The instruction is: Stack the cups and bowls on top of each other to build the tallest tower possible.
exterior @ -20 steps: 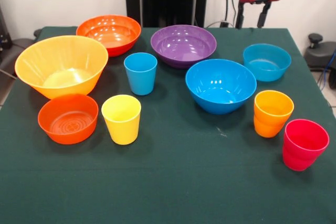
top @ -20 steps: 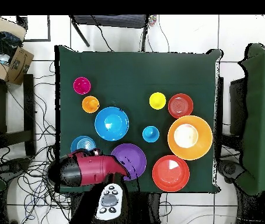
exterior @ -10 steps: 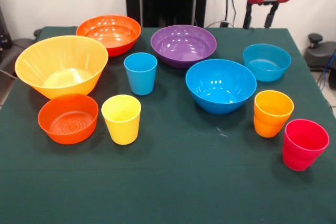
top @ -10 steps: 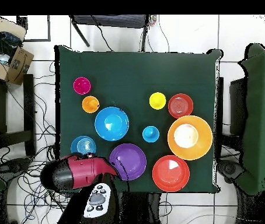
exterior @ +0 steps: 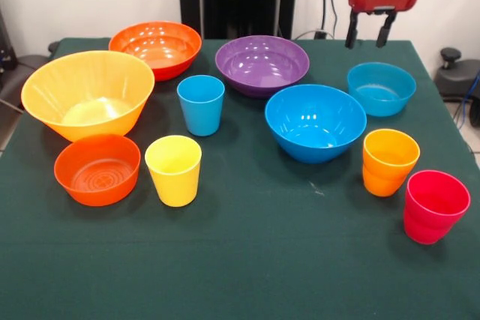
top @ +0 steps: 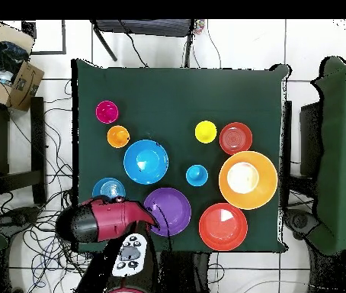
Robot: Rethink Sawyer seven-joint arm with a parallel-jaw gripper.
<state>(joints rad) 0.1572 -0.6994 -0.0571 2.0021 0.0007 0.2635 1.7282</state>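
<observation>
From the front, the end effector (exterior: 368,29) hung empty with fingers spread above the desk's (exterior: 247,260) far edge, behind the small teal-blue bowl (exterior: 381,88); the cups (exterior: 201,104) and bowls (exterior: 315,121) all stood apart, nothing stacked. From overhead, the red arm (top: 104,221) lay over the desk's edge just beside the purple bowl (top: 170,209).
</observation>
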